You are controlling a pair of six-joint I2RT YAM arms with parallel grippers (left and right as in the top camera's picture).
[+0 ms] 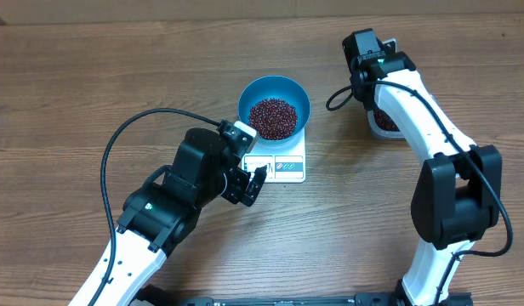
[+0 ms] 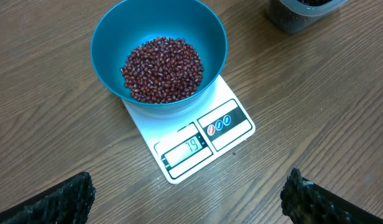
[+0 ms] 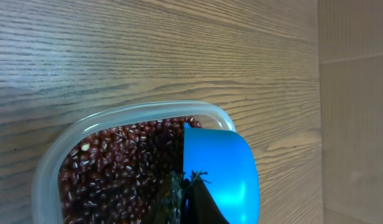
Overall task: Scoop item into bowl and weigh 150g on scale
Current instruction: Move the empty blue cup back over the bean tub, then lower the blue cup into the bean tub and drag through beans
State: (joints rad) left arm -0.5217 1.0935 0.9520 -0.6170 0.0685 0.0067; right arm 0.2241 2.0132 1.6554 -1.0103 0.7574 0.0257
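Observation:
The blue bowl stands on the white scale with a pile of red-brown beans inside. From the left wrist view the bowl and its beans show above the scale, whose display reads 79. My left gripper hovers open just in front of the scale, its fingertips wide apart and holding nothing. My right gripper is shut on a small blue scoop, held on edge over the beans in a clear tub.
The clear tub sits at the back right, mostly under my right arm. A black cable loops off the left arm over the wooden table.

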